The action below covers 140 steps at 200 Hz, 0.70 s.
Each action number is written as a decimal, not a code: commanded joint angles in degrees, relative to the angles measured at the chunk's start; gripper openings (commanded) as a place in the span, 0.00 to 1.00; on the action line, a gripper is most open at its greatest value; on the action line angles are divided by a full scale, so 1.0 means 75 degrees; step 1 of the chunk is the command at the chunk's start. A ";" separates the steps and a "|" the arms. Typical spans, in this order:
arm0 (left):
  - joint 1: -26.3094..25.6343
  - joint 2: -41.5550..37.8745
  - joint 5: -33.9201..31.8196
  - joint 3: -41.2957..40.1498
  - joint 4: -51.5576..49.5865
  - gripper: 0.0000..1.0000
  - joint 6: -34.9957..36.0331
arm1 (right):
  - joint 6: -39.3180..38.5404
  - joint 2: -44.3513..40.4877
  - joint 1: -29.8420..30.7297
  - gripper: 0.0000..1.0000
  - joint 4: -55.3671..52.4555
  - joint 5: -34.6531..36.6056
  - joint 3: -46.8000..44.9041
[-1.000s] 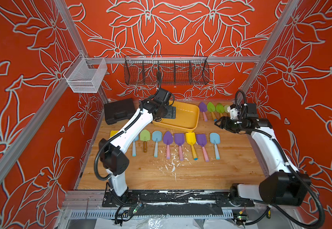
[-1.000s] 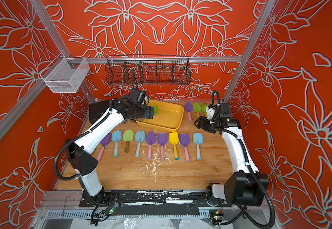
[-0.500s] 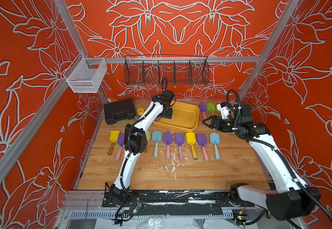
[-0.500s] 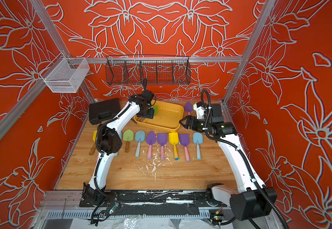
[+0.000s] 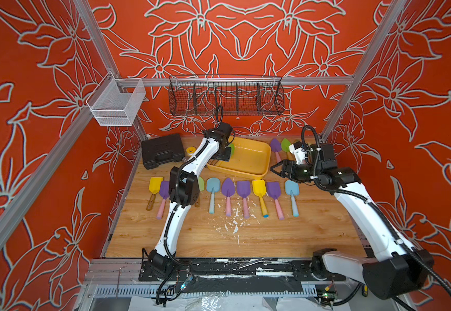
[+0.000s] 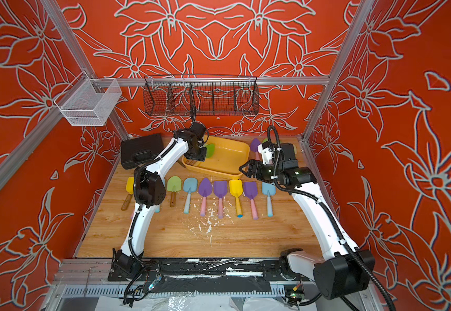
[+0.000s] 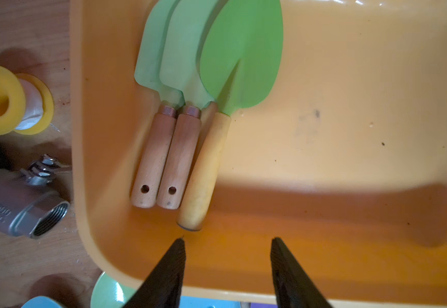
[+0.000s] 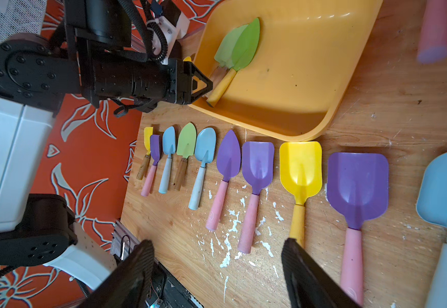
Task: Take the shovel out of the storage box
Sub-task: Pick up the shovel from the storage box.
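Left gripper (image 7: 227, 240) is hovering in the box (image 7: 350, 80), released.
Its spread jaws are sitting empty by the shovel (image 7: 206, 165)'s yellow handle; right gripper (image 8: 217, 241) is hanging released nearby.

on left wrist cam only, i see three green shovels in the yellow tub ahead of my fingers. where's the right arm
observer: The right gripper hangs open and empty just outside the storage box's right end.
operator: how near the handle am i
observer: In the right wrist view the left gripper has its tips right by the butt of the yellow-handled shovel; whether they touch, I cannot tell.
operator: how many are out on the table
observer: Ten lie in a row on the table in front of the box.
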 commanded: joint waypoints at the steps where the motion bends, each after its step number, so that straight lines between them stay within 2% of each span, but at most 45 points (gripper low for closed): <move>1: 0.0206 0.0387 -0.0124 0.0114 -0.0062 0.50 0.0001 | 0.0181 0.0077 0.0119 0.77 0.0098 0.0065 0.0056; 53: 0.0212 0.0793 -0.0197 0.0128 0.0021 0.43 -0.0124 | 0.0263 0.0120 0.0244 0.77 0.0087 0.0138 0.0056; 140: 0.0224 0.1017 -0.0320 -0.0341 0.0094 0.37 -0.0187 | 0.0520 0.0229 0.0397 0.77 0.0286 0.0197 -0.0015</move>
